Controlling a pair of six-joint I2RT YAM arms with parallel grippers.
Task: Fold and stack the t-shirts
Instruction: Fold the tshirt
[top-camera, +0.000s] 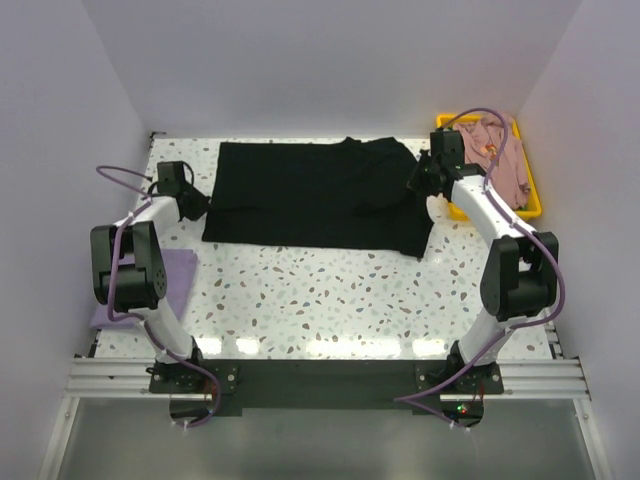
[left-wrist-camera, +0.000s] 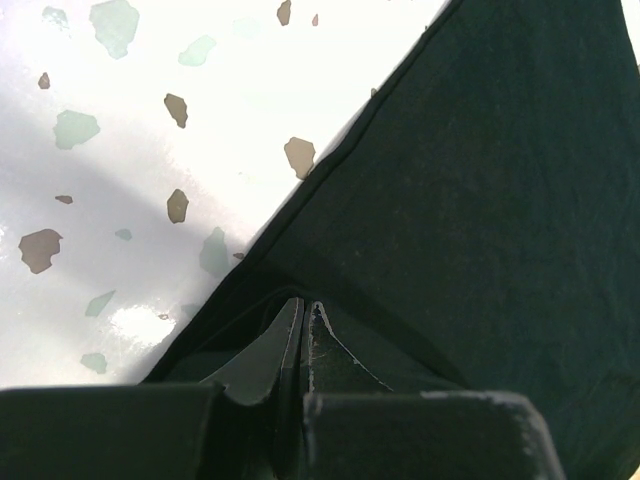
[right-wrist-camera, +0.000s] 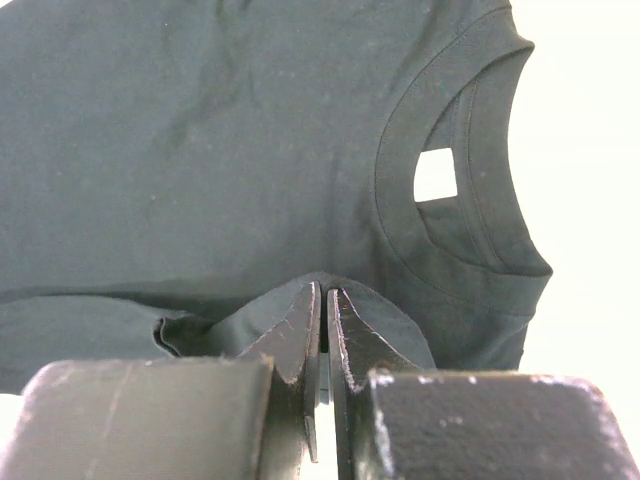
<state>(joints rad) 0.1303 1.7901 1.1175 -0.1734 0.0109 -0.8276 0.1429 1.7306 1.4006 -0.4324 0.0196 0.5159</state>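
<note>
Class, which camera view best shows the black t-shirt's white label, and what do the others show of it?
The right wrist view: the white label shows clearly inside the black t-shirt's collar. The top view shows the shirt, the label too small to see; the left wrist view shows only the shirt's edge, no label.

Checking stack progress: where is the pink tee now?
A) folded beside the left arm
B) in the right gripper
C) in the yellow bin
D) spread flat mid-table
C: the pink tee lies bunched in the bin at the far right corner; the one spread mid-table is the black tee.
</note>
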